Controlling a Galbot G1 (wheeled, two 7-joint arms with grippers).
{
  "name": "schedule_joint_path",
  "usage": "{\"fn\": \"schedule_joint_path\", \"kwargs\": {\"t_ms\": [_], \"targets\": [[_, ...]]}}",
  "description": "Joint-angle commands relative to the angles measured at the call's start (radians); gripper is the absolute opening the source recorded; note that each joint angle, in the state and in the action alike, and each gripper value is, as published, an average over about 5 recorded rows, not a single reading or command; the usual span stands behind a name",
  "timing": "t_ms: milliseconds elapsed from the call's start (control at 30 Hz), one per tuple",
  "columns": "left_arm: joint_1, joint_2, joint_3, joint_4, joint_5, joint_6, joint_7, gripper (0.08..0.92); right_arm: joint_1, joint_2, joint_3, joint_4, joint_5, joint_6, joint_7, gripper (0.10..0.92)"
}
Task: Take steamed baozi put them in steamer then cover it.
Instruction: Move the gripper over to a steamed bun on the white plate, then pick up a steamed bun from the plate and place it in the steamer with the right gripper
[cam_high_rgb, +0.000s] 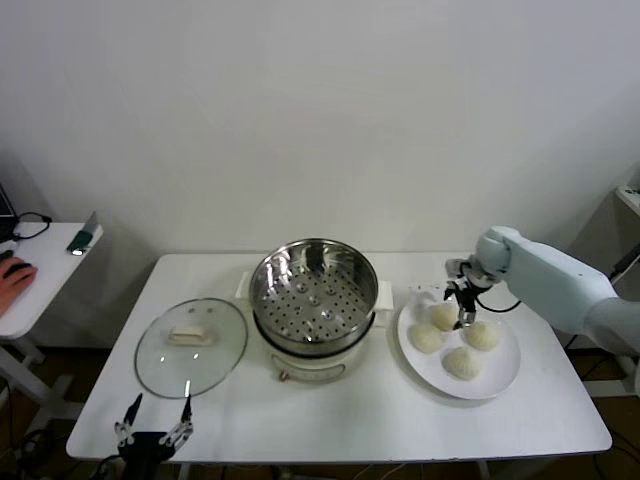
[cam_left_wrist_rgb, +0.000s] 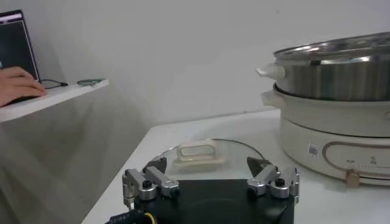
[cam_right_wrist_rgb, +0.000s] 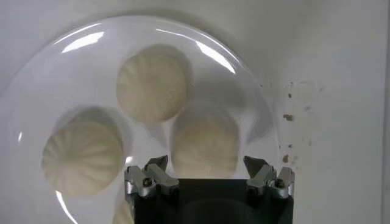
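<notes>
Four pale, pleated baozi sit clustered on a white plate, right of the empty steamer. The right gripper hangs over them, fingers spread around one bun. Left gripper waits open by the glass cover.

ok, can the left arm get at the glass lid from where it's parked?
Probably yes. The left gripper sits open at the table's near edge, right in front of the cover, whose handle faces up with nothing between them.

A bare lab room: white table, blank wall, side desk with cables
</notes>
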Motion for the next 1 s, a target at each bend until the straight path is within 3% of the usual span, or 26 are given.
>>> {"fn": "schedule_joint_path", "kwargs": {"t_ms": [33,500,1000], "targets": [[-0.002,0.003,0.0,0.004,0.003,-0.002,-0.001,0.823,-0.015,0.018,0.021,-0.037,-0.007,-0.001,0.008,0.779],[-0.002,0.001,0.006,0.005,0.006,-0.002,-0.002,0.823,0.063,-0.007,-0.011,0.026,-0.012,0.017,-0.001,0.705],[-0.003,0.003,0.018,-0.001,0.011,-0.002,-0.005,0.823,0.678,-0.051,-0.349,0.531,0.12,0.175,-0.026,0.704]]}}
